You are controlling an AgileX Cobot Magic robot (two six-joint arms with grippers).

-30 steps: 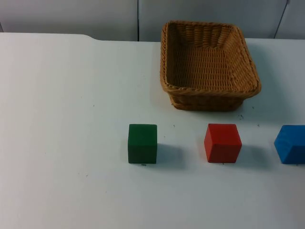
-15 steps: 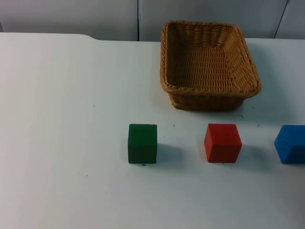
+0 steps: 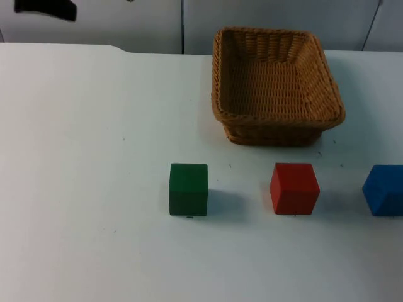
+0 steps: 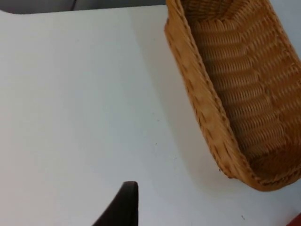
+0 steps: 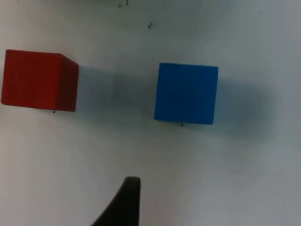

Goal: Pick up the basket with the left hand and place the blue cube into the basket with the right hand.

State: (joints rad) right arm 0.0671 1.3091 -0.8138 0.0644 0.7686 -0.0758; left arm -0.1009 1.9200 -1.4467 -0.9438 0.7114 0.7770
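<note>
An empty wicker basket point(image 3: 277, 85) rests on the table at the back, right of centre. The blue cube point(image 3: 384, 189) sits at the table's right edge, in a row with two other cubes. My left arm point(image 3: 45, 9) enters at the far left back, well away from the basket. In the left wrist view my left gripper point(image 4: 123, 207) hovers over bare table beside the basket's long side point(image 4: 207, 108), not touching it. In the right wrist view my right gripper point(image 5: 124, 202) hangs above the table a short way from the blue cube point(image 5: 186, 93), holding nothing.
A red cube point(image 3: 294, 188) stands just left of the blue one and in front of the basket; it also appears beside the blue cube point(image 5: 37, 80) in the right wrist view. A green cube point(image 3: 188, 189) lies further left. The grey partition wall point(image 3: 126, 19) closes the back.
A black part of my left arm has come into the top view at the upper left. The basket and the three cubes have not moved.
</note>
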